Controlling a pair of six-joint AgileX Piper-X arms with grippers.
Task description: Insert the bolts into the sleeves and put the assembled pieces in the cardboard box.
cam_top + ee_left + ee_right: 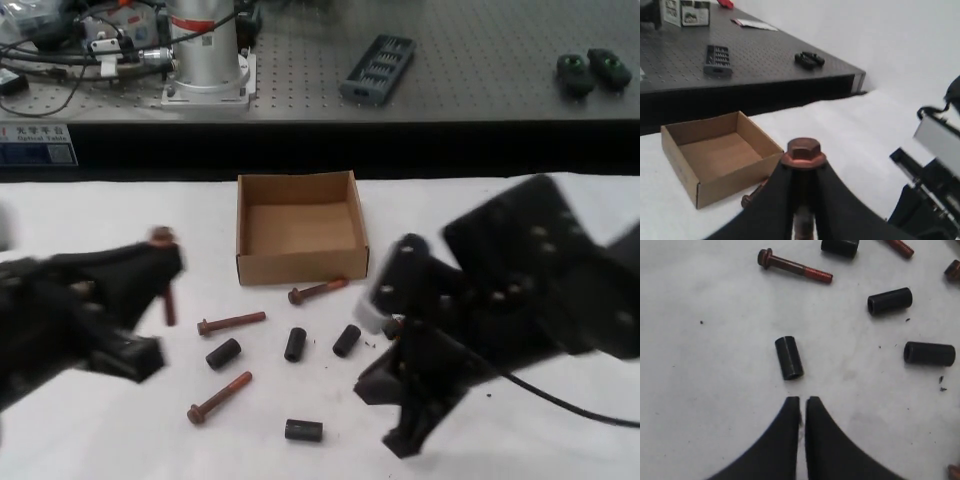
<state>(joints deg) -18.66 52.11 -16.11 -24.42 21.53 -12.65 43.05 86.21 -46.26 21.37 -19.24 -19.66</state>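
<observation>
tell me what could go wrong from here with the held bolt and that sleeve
1. The left gripper grips the bolt just under its head, so it might tilt or slip during insertion.
2. The right gripper has its fingers shut close to a sleeve lying on its side; a nudge could roll it away.

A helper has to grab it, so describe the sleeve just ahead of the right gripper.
Find the box on the white bench. On the near side of it lie four black sleeves. Yours is the sleeve lying alone, farthest from the box; the other three sit in a row closer.
</observation>
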